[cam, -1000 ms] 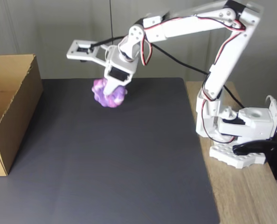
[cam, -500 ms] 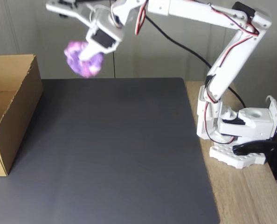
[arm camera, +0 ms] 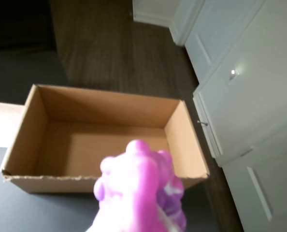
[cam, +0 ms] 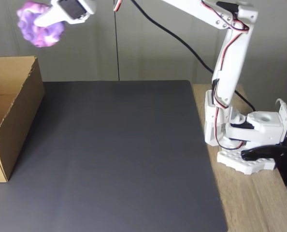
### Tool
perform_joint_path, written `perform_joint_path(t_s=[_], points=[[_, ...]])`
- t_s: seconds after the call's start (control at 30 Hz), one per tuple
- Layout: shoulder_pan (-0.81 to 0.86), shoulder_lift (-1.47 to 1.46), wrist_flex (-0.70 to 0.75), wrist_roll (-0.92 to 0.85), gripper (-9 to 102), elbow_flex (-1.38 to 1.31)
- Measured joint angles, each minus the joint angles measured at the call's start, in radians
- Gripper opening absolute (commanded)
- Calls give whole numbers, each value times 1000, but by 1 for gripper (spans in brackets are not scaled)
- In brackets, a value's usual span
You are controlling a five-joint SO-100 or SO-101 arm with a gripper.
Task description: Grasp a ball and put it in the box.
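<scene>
Fixed view shows the tool (cam: 43, 23) high above the counter (cam: 124, 154), closed on the ball (cam: 38, 30), which hangs in the air just past the right wall of the box (cam: 18, 111). Wrist view has the ball (arm camera: 141, 193) low in the picture, in front of the near wall of the box (arm camera: 105, 183), with the open inside beyond it. I judge that the main risk is an early release: the ball may then hit the rim and bounce onto the mat. A drop from this height could also make it jump out.
</scene>
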Motion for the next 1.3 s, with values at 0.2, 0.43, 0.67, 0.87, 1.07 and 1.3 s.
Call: perform_joint_path(t_s=[0.2,0.43,0.67,0.87,1.07,1.3], points=[[-26,-91,-169,-6,0,0],[-29,-230,-382,-6,0,-49],[-41,-437,-497,6,0,-242],[-55,-732,-482,6,0,-584],[-55,-1039,-344,6,0,-985],[-55,-1115,-270,6,0,-1051]])
